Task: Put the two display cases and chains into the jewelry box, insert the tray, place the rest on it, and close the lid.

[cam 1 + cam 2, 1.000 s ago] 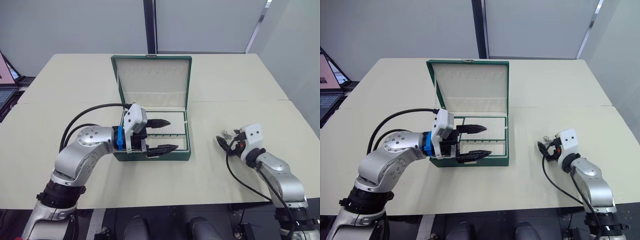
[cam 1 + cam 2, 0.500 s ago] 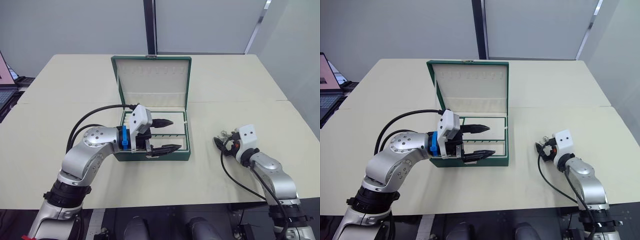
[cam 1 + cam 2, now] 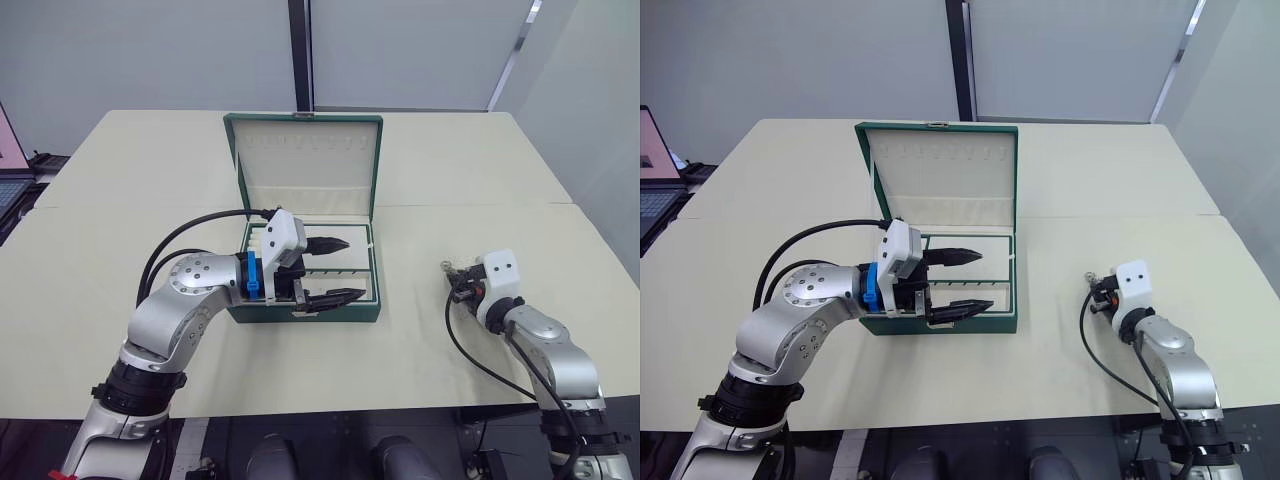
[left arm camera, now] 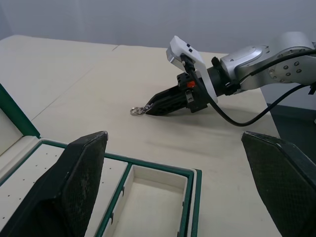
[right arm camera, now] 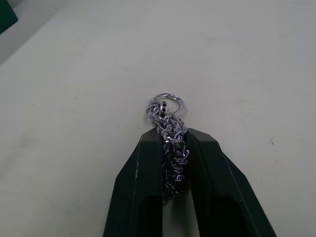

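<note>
No readable text, label or number shows on anything here

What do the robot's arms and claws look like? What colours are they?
Both arms are shiny silver metal with rounded joints and looping black cables. The left claw has two pointed black fingers, a white boxy block behind them and a bright blue band at the wrist. The right claw has the same black fingers, a white block with small dark dots, and a little orange-red spot near the fingers' base.
</note>
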